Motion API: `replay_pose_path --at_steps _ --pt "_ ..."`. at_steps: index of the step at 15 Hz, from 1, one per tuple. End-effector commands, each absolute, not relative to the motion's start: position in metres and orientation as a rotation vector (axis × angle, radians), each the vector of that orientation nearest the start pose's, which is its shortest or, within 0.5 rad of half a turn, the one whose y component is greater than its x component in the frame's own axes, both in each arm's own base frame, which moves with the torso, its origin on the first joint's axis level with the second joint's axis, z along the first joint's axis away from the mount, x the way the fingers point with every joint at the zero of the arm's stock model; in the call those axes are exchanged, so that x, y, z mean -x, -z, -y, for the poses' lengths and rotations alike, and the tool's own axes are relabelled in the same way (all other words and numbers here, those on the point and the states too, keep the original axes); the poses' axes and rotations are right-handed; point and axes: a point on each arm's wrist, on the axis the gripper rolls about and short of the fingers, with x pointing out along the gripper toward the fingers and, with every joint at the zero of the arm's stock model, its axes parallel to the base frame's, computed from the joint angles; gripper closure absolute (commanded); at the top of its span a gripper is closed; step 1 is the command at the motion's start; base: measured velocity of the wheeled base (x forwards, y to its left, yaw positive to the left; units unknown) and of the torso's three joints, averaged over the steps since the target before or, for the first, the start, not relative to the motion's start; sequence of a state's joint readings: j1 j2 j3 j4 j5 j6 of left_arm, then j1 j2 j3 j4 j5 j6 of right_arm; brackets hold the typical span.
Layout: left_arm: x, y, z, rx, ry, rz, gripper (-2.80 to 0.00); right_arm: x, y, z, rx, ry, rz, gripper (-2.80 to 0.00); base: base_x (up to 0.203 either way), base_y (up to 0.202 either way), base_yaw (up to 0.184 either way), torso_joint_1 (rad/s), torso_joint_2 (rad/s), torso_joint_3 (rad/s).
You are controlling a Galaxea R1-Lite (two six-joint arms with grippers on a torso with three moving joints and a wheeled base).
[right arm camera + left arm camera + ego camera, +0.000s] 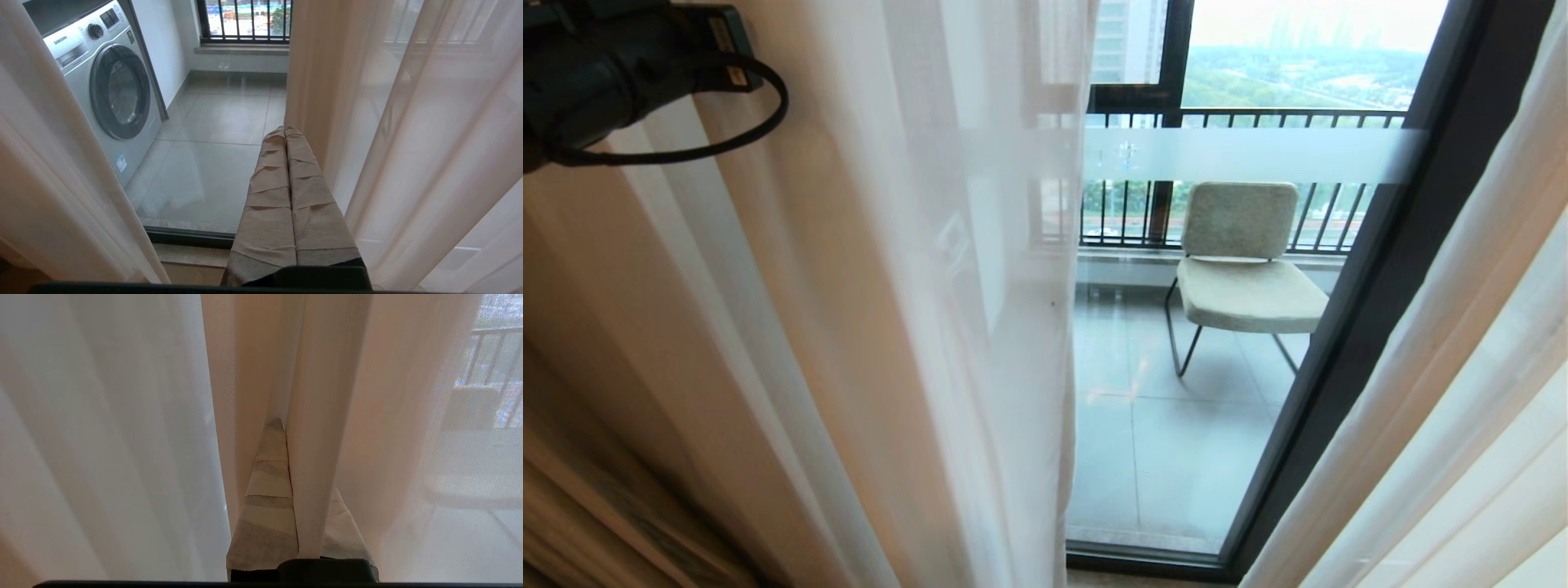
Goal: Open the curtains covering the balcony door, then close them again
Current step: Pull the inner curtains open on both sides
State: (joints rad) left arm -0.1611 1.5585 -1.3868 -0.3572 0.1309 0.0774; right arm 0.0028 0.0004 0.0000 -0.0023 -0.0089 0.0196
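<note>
Between the left gripper's (286, 465) clenched fingers sits a curtain (312, 457) fold, pinched. Right gripper (286, 134) is clenched empty, beside the curtains.

The left gripper (286, 465) has one taped finger mostly hidden behind a fold of the curtains (312, 457) pinched between its fingers. Beyond the sheer panel beside it, balcony shapes blur, perhaps a chair (470, 408). In the head view, the left arm (596, 65) is cut off at the corner.
</note>
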Motion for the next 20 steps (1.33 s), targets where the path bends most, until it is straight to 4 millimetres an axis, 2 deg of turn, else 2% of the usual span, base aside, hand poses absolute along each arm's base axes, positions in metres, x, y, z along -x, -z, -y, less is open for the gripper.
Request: replay_pose_path --at_steps 1,17,20 --pt "-0.2792 -0.3631 0.0424 -0.051 0.022 0.185 0.00 0.0228 -0.0758 0.0003 -0.020 0.006 0.003 0.00 0.000 0.188 0.001 0.001 0.00 0.005" --pt "-0.2799 -0.3602 0.0425 -0.052 0.022 0.176 0.00 0.0228 -0.0758 0.0003 -0.020 0.006 0.003 0.00 0.000 0.190 0.000 0.003 0.00 0.002" --pt "-0.2789 -0.3606 0.0423 -0.052 0.022 0.177 0.00 0.0228 -0.0758 0.0003 -0.020 0.006 0.003 0.00 0.000 0.083 -0.001 0.002 0.00 0.002"
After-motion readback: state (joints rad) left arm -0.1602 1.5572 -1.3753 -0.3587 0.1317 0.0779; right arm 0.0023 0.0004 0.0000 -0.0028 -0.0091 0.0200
